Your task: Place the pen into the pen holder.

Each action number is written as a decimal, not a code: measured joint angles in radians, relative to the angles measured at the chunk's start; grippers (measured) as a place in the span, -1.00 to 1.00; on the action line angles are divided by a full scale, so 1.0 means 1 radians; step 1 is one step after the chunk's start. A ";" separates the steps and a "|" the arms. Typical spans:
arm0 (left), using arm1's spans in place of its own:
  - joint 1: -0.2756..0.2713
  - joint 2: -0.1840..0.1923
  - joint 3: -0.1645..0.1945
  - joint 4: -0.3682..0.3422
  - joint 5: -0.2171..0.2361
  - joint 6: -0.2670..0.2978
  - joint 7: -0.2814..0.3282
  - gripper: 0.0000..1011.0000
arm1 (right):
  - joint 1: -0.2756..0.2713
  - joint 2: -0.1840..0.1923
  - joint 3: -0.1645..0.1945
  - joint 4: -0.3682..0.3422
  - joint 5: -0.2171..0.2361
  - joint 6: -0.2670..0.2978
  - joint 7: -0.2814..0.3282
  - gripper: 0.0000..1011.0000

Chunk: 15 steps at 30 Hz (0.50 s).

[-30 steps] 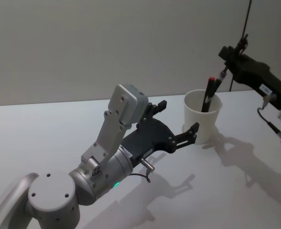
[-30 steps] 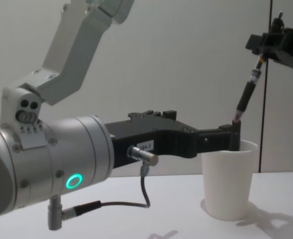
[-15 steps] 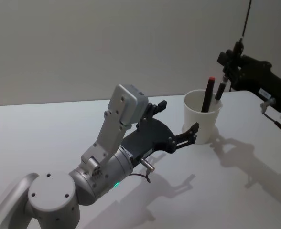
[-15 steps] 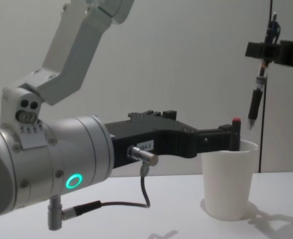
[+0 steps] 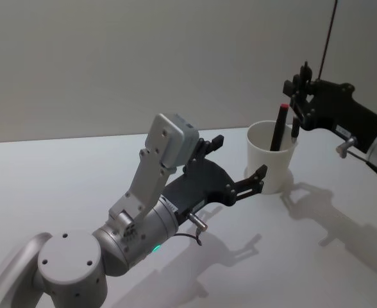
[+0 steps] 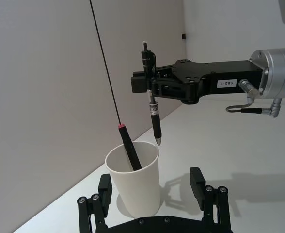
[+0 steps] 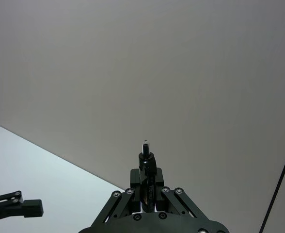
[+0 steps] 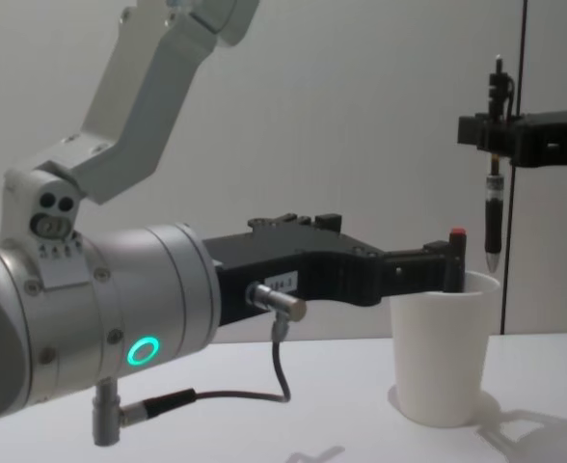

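The jaws of the right gripper (image 6: 149,83) are closed on the upper part of a black pen (image 6: 153,112), which is held upright with its long axis vertical and its tip pointing down, just above the rim of the white pen holder (image 6: 134,182) and toward its right edge. A second pen with a red cap (image 6: 129,151) is seen leaning inside the pen holder, its red end tilted up above the rim. The left gripper (image 5: 240,168) is held level beside the pen holder with its fingers spread wide, not touching it, and the pen holder stands on the white table (image 5: 60,173).
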 joint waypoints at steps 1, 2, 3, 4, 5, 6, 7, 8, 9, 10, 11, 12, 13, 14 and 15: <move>0.000 0.000 0.000 0.000 0.000 0.000 0.000 0.98 | 0.006 -0.002 -0.002 0.008 -0.018 -0.005 0.000 -0.70; 0.000 0.000 0.000 0.000 0.000 0.000 0.000 0.98 | 0.009 -0.004 -0.004 0.012 -0.026 -0.007 0.000 -0.70; 0.000 0.000 0.000 0.000 0.000 0.000 0.000 0.98 | 0.015 -0.007 -0.006 0.019 -0.040 -0.011 0.000 -0.70; 0.000 0.000 0.000 0.000 0.000 0.000 0.000 0.98 | 0.018 -0.008 -0.007 0.023 -0.049 -0.014 0.000 -0.70; 0.000 0.000 0.000 0.000 0.000 0.000 0.000 0.98 | 0.021 -0.009 -0.007 0.026 -0.055 -0.016 0.000 -0.70; 0.000 0.000 0.000 0.000 0.000 0.000 0.000 0.98 | 0.024 -0.011 -0.009 0.032 -0.061 -0.018 0.001 -0.70; 0.000 0.000 0.000 0.000 0.000 0.000 0.000 0.98 | 0.027 -0.012 -0.010 0.035 -0.067 -0.020 0.001 -0.70; 0.000 0.000 0.000 0.000 0.000 0.000 0.000 0.98 | 0.033 -0.015 -0.011 0.044 -0.077 -0.024 0.001 -0.70; 0.000 0.000 0.000 0.000 0.000 0.000 0.000 0.98 | 0.039 -0.019 -0.013 0.053 -0.088 -0.029 0.002 -0.70; 0.000 0.000 0.000 0.000 0.000 0.000 0.000 0.98 | 0.039 -0.019 -0.013 0.053 -0.088 -0.029 0.002 -0.70; 0.000 0.000 0.000 0.000 0.000 0.000 0.000 0.98 | 0.044 -0.023 -0.015 0.060 -0.095 -0.032 0.003 -0.70; 0.000 0.000 0.000 0.000 0.000 0.000 0.000 0.98 | 0.047 -0.024 -0.016 0.064 -0.100 -0.034 0.004 -0.70; 0.000 0.000 0.000 0.000 0.000 0.000 0.000 0.98 | 0.051 -0.028 -0.018 0.072 -0.105 -0.036 0.006 -0.70; 0.000 0.000 0.000 0.000 0.000 0.000 0.000 0.98 | 0.054 -0.030 -0.019 0.076 -0.106 -0.038 0.008 -0.70; 0.000 0.000 0.000 0.000 0.000 0.000 0.000 0.98 | 0.056 -0.032 -0.020 0.080 -0.108 -0.038 0.010 -0.70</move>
